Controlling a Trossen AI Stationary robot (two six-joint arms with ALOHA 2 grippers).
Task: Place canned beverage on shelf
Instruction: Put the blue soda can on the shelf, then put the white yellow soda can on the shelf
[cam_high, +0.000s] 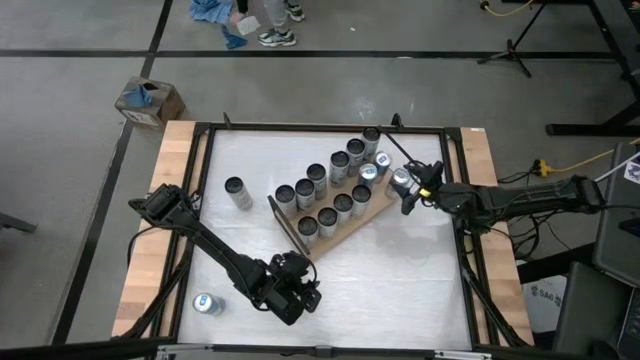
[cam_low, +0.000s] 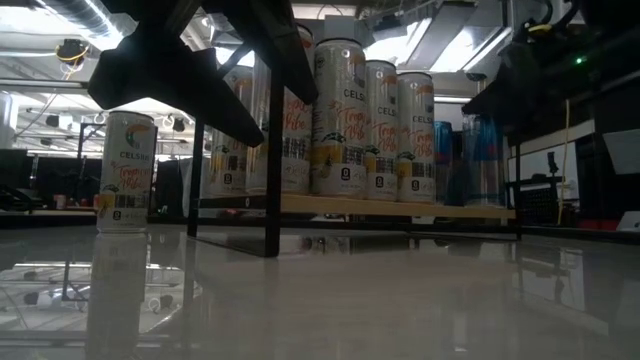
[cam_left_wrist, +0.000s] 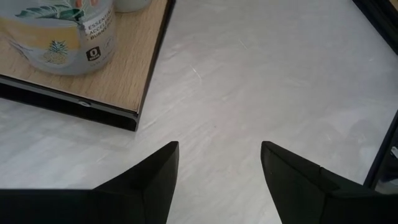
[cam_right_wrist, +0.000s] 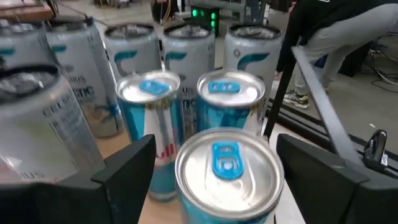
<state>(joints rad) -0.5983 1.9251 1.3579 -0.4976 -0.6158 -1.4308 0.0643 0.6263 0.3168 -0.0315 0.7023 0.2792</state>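
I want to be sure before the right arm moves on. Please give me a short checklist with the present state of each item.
1. Right gripper fingers stand apart on both sides of the blue can with silver top: ok.
2. Whether that can rests fully on the light-brown wooden shelf board: cannot tell.
3. Neighbouring blue cans upright: ok.
4. Left gripper open, empty, away over the white table: ok.
5. Loose cans left on the table, and: not ok, unplaced.

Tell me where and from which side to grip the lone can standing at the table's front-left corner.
That can stands upright, clear of everything. Come in from the side with the left gripper, fingers across the round mid-body, not the ends: the curved wall centres in the pads.
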